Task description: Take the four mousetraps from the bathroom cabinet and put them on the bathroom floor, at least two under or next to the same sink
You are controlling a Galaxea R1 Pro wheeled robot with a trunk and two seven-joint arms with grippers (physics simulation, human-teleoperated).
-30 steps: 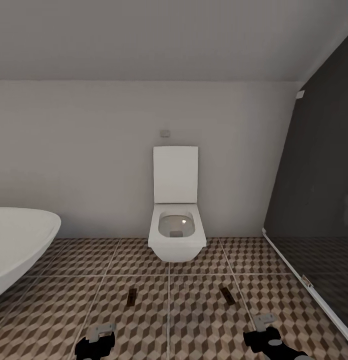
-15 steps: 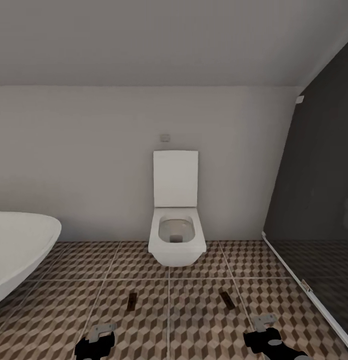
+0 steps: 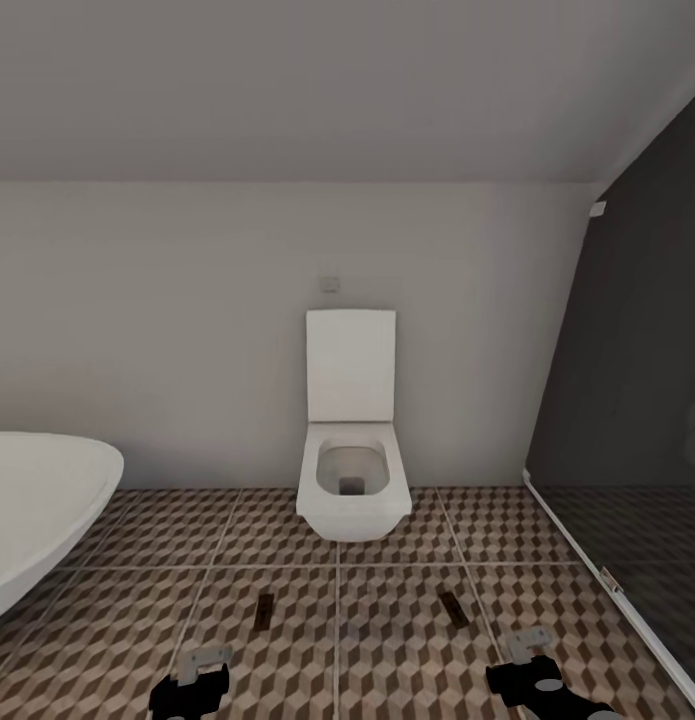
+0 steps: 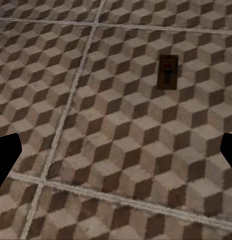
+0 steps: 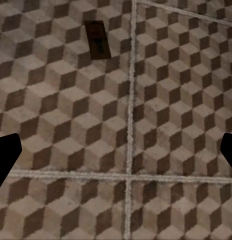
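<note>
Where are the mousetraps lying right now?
Head view: two mousetraps lie flat on the bathroom floor before the toilet, one left, one right, on neighbouring tiles.

Brown-and-cream cube-patterned bathroom floor (image 3: 387, 540) (white toilet (image 3: 353, 470)).

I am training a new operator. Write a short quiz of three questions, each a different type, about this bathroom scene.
1. True or false: two mousetraps, the left mousetrap and the right mousetrap, lie on the bathroom floor.
2. What stands at the wall beyond them? A) toilet B) cabinet C) chair
3. Fill in: both traps lie flat on the ____ tiles.

Key: 1 true; 2 A, the toilet; 3 cube-patterned.
</note>
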